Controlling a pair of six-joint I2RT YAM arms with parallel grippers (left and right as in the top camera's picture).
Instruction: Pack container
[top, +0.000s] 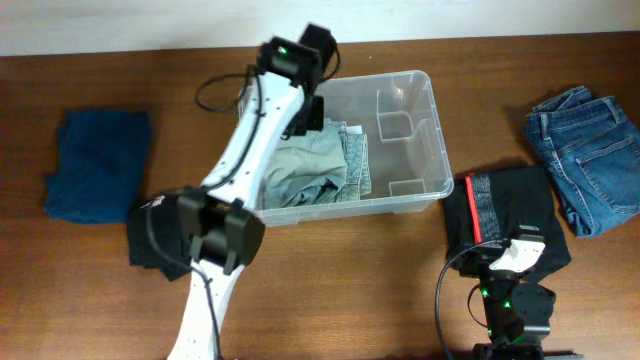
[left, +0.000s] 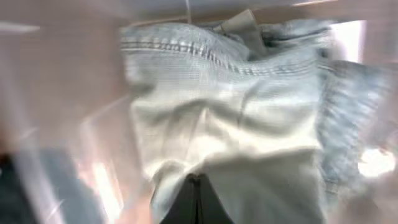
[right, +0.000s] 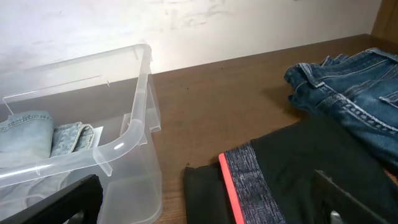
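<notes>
One container (top: 446, 186), pale denim (top: 310, 166) inside, two black garments (top: 522, 206) beside

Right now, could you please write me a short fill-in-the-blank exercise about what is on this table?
1. The light denim garment lies inside the clear ___.
2. The ___ arm reaches into the container.
3. The black garment to the right of the container carries a ___ stripe.

Missing words: container; left; red
</notes>
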